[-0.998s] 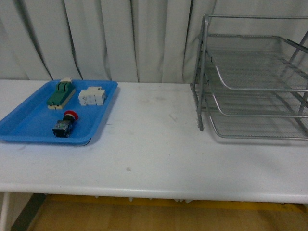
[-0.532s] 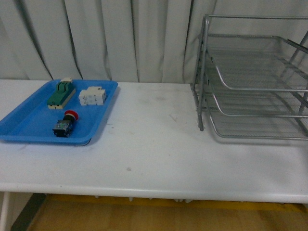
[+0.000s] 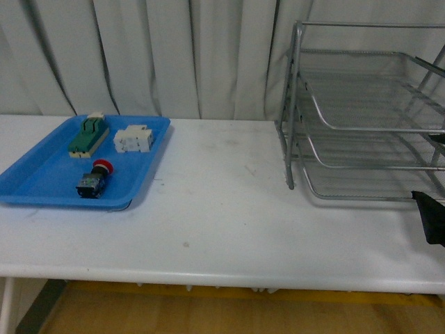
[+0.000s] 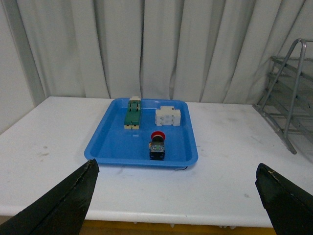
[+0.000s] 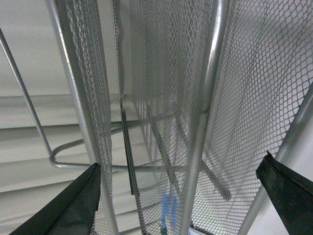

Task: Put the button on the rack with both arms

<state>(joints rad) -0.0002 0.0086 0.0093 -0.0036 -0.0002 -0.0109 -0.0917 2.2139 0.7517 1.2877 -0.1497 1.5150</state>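
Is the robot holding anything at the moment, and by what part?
Nothing. Left claw and right claw are both open and empty; the button lies in the tray.

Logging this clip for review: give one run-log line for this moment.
button on blue tray, ungrasped | rack without button | left gripper open, facing tray | right gripper open, at rack

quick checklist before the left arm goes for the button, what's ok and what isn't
1. Button free to grasp: ok. It lies in the tray, apart from the white block and the green block.
2. Left gripper open: ok, jaws wide, facing the tray.
3. Left gripper at the button: not ok, it is set back from the tray.
4. Right gripper open: ok.
5. Right gripper's gap to the rack: cannot tell, mesh fills its view.
6. Rack upright: ok.
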